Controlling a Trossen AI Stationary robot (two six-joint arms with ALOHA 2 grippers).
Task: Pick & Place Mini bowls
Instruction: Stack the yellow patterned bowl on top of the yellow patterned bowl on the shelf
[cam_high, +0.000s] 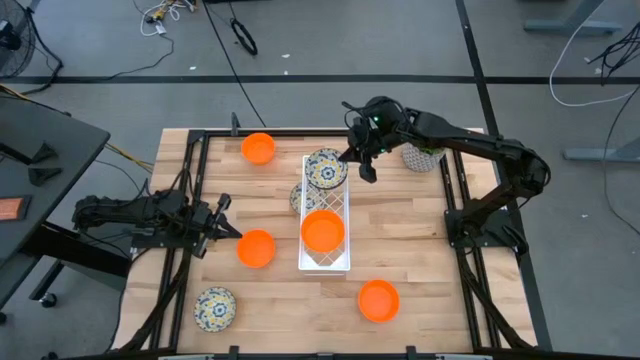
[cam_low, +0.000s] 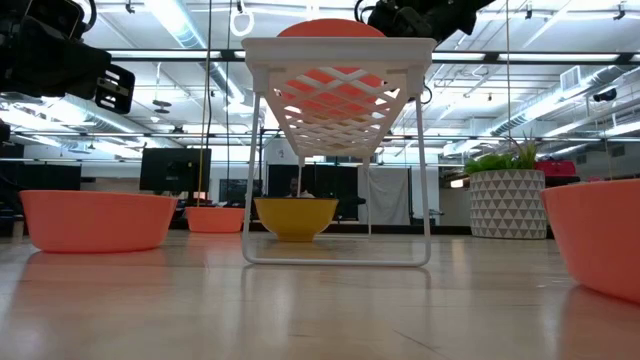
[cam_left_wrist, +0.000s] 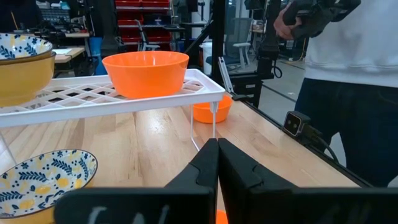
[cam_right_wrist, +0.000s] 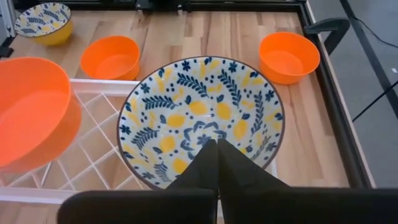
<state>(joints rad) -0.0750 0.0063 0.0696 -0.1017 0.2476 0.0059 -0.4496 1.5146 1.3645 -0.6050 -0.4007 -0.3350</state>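
Note:
A white lattice rack (cam_high: 325, 258) stands mid-table. On it sit a floral bowl (cam_high: 325, 170) at the far end and an orange bowl (cam_high: 322, 231) at the near end. A second floral bowl (cam_high: 297, 196) rests on the table under the rack. Loose orange bowls (cam_high: 258, 148) (cam_high: 256, 248) (cam_high: 378, 300) and a floral bowl (cam_high: 214, 308) sit on the table. My right gripper (cam_right_wrist: 217, 149) is shut and hovers over the racked floral bowl (cam_right_wrist: 202, 121). My left gripper (cam_high: 232, 230) is shut, above and just left of an orange bowl (cam_low: 95, 220).
A potted green plant (cam_high: 422, 156) stands at the far right, close behind my right arm. A person (cam_left_wrist: 348, 93) stands beyond the table's edge in the left wrist view. Bare wood lies right of the rack and along the near edge.

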